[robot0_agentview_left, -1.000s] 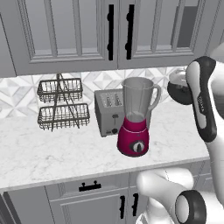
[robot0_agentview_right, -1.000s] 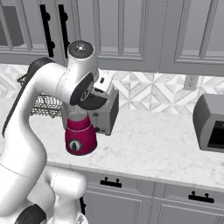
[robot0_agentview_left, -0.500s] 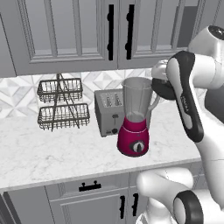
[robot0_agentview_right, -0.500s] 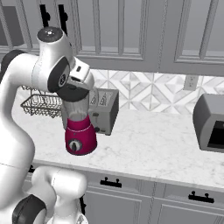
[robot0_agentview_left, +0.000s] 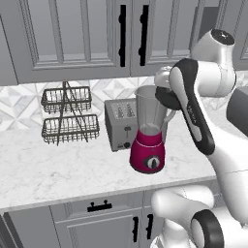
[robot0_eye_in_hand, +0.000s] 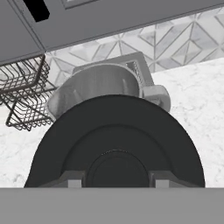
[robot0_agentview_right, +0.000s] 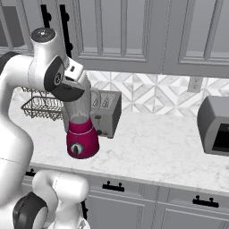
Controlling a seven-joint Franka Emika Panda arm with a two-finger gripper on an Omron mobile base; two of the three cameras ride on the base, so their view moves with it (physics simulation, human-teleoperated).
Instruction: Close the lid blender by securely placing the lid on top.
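Note:
The blender [robot0_agentview_left: 150,126] stands on the marble counter, a clear greyish jar with a side handle on a magenta base [robot0_agentview_right: 82,143] with a black dial. My gripper [robot0_agentview_left: 163,91] is shut on the lid [robot0_agentview_left: 167,98], a round dark cap held tilted against the jar's upper right rim in the left base view. In the right base view the lid [robot0_agentview_right: 67,92] hangs at the jar's top left. In the hand view the lid [robot0_eye_in_hand: 116,140] is large in front, and the jar's open mouth [robot0_eye_in_hand: 100,83] lies just past it. Whether lid and rim touch I cannot tell.
A silver toaster [robot0_agentview_left: 121,123] stands right behind the blender. A two-tier wire basket rack [robot0_agentview_left: 68,116] is at the left by the tiled wall. A grey toaster oven [robot0_agentview_right: 214,132] sits far right. Upper cabinets [robot0_agentview_left: 97,34] hang low above the jar.
The arm has swung left, carrying the lid from right of the blender to the jar's top rim. The blender has not moved.

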